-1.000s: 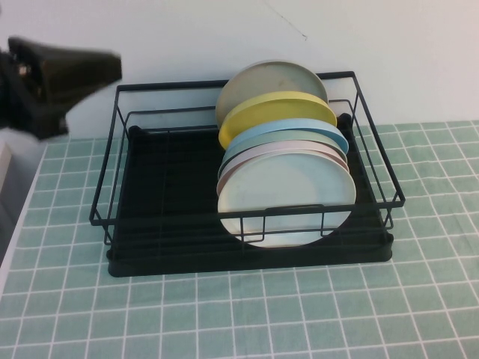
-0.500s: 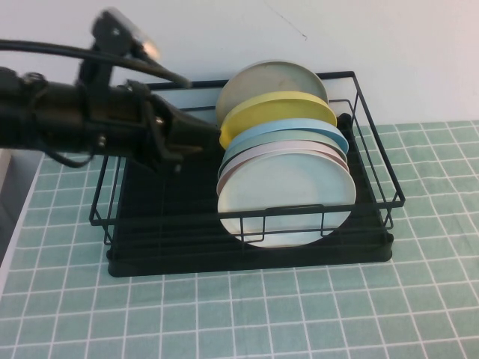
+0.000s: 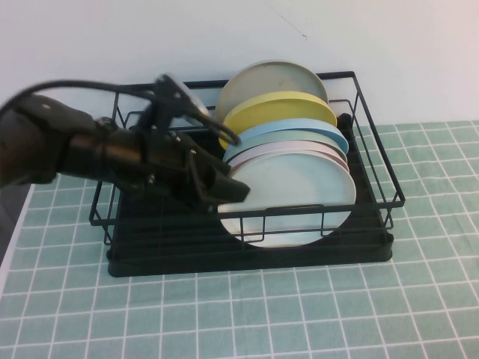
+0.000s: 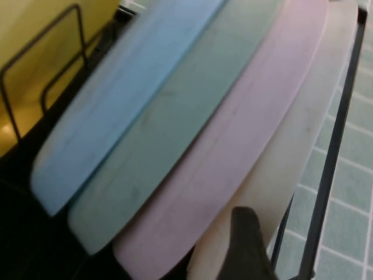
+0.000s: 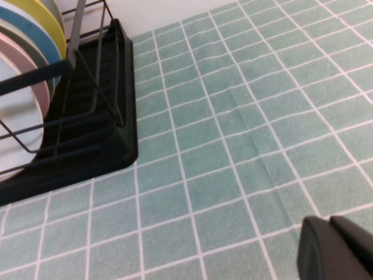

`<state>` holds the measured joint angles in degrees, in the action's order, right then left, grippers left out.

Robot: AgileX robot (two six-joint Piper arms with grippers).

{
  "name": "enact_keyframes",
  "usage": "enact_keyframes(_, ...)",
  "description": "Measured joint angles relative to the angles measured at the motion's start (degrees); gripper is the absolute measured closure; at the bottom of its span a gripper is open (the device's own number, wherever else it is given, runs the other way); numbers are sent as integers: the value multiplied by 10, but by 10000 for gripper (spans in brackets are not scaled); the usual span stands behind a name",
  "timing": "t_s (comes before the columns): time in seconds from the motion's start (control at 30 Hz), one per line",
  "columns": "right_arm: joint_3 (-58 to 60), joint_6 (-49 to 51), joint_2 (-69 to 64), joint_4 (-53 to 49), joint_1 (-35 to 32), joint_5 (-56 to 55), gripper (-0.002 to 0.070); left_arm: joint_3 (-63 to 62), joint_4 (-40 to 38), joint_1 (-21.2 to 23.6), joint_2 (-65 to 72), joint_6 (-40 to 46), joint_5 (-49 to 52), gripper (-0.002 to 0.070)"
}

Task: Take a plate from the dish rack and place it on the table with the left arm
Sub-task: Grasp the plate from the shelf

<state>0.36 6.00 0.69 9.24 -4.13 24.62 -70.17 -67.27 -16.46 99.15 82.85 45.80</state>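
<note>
Pale mint-white and smooth, the plate (image 3: 288, 198) stands on edge at the front of a row of plates, in the centre-right of the high view. Its face is plain and round with a raised rim, and its lower part shows behind the front wires of the dish rack (image 3: 150, 224). In the left wrist view the plate (image 4: 303, 140) shows edge-on as a whitish band at the right end of the stack.

Just behind it stands a pale pink plate (image 3: 251, 155), then a grey-green plate (image 3: 296, 137), a light blue plate (image 3: 288, 125), a yellow plate (image 3: 273, 111) and a beige-grey plate (image 3: 266, 82) at the back. The rack is black wire on a black base tray and fills the middle of the high view, resting on the worktop (image 3: 299, 314) of pale green tiles with white grout.

The left arm (image 3: 82, 153) reaches in from the left edge of the high view, over the rack's empty left half. The left claw (image 3: 228, 187) sits at the left rim of the mint-white plate; whether it is wide or narrow, I cannot tell. One dark fingertip (image 4: 247, 245) appears at the lower edge of the left wrist view, against the plate's rim.

The right claw (image 5: 338, 248) is a dark shape in the lower right corner of the right wrist view, above bare tiles; its state I cannot tell.
</note>
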Motion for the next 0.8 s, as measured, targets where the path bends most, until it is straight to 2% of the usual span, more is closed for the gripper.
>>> enact_keyframes(0.27,0,0,0,0,0,0,678,0,35,-55,20,21,-110,253)
enact_keyframes(0.57,0,0,0,0,0,0,678,0,38,-58,21,21,-132,253)
enact_keyframes(0.67,0,0,0,0,0,0,678,0,23,-58,22,29,-135,253)
enact_keyframes(0.8,0,0,0,0,0,0,678,0,-45,-58,35,78,-147,253)
